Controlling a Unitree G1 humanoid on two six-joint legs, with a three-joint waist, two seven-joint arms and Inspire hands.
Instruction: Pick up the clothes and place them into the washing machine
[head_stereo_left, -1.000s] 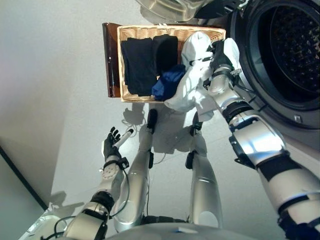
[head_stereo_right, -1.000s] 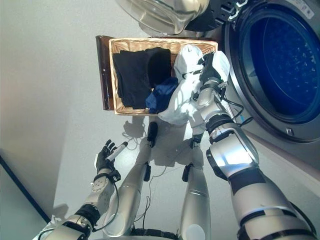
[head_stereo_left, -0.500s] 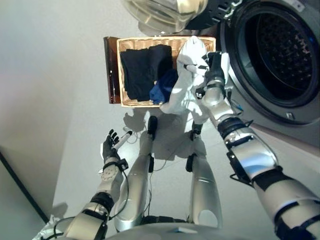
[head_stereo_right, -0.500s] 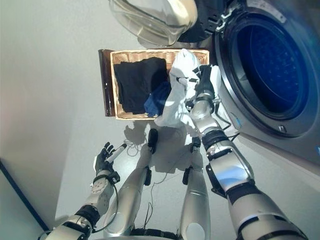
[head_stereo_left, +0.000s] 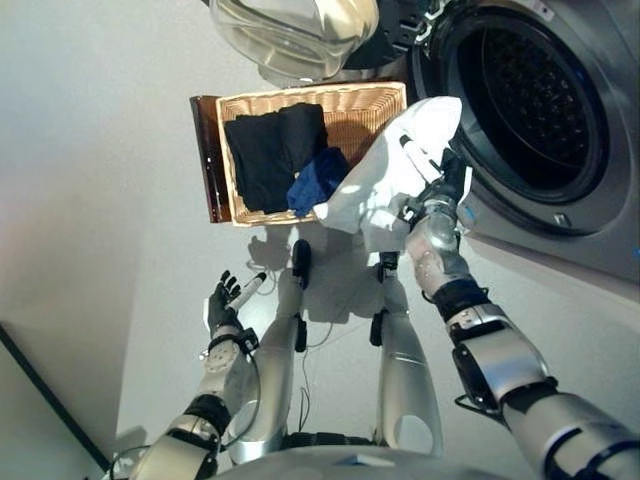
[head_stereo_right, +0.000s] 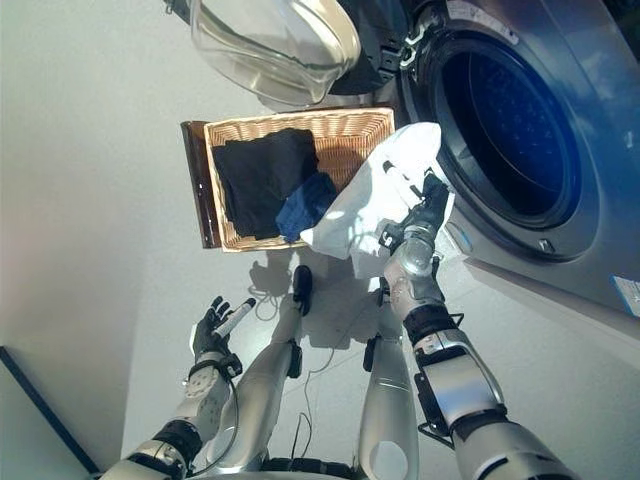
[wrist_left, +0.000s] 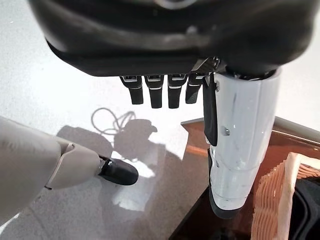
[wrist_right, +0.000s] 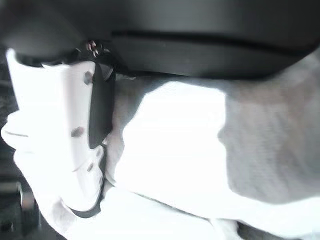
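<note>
Left eye view: right hand (head_stereo_left: 437, 192) around white garment (head_stereo_left: 385, 185)

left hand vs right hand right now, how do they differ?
The right hand is raised at the washing machine door opening; the left hand hangs low over the floor. The right hand is closed on the white garment; the left hand is open and holds nothing. Both are dark with white thumb covers.

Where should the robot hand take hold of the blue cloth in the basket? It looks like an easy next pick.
Judging from the head views, grip the blue cloth at its raised, bunched middle, coming straight down from above. It lies crumpled against the black clothes near the basket rim closest to the robot, so the rim probably blocks a sideways approach.
</note>
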